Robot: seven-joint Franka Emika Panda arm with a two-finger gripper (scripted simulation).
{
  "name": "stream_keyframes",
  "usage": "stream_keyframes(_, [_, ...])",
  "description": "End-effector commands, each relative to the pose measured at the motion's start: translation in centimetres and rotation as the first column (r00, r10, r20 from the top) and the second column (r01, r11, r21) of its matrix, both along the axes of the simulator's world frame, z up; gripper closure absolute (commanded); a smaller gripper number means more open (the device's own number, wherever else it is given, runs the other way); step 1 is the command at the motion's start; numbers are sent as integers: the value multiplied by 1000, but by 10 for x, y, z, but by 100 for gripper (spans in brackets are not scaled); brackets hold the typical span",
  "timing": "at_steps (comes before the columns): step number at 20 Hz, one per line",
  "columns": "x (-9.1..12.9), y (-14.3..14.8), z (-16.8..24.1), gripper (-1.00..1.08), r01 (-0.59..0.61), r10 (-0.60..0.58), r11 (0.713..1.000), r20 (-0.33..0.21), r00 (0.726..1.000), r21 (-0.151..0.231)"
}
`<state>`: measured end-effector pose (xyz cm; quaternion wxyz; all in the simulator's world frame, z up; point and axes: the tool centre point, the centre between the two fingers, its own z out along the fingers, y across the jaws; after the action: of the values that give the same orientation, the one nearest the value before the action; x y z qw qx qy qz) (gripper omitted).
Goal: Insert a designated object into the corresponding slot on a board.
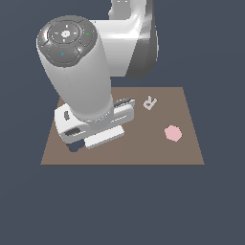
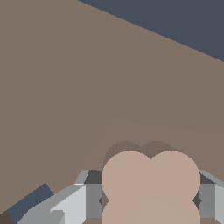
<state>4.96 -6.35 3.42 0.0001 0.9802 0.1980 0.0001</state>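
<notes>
The designated object (image 2: 151, 186), a tan four-lobed piece, sits between my gripper's (image 2: 151, 202) grey fingers (image 2: 89, 199), which are shut on it. It hangs just above the brown board (image 2: 87, 87) and casts a soft shadow there. In the exterior view the arm's bulky body covers the board's (image 1: 158, 149) left half, with the gripper (image 1: 75, 146) low near the front left corner. The piece is hidden there. No four-lobed slot shows in either view.
A pink hexagon (image 1: 173, 133) lies on the board toward the exterior view's right. A light grey piece (image 1: 150, 103) rests near the far edge. A dark navy recess (image 2: 28, 203) with an angular corner shows beside my fingers. Dark floor surrounds the board.
</notes>
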Motion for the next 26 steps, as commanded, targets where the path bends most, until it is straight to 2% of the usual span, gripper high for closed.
stream_keyframes(1, [-3,-5,1,108,-96,96,995,1,995,0])
stream_keyframes(4, [-6,-11,1,108,-207,207,978,1,978,-1])
stream_keyframes(7, [-8,-17,1,108,-314,314,949,1,949,-1])
stream_keyframes(13, [-10,-30,2,108,-515,515,857,1,857,-1])
stream_keyframes(19, [-9,-43,3,108,-689,689,724,0,724,-2])
stream_keyframes(26, [-4,-58,4,108,-850,850,527,0,527,-2])
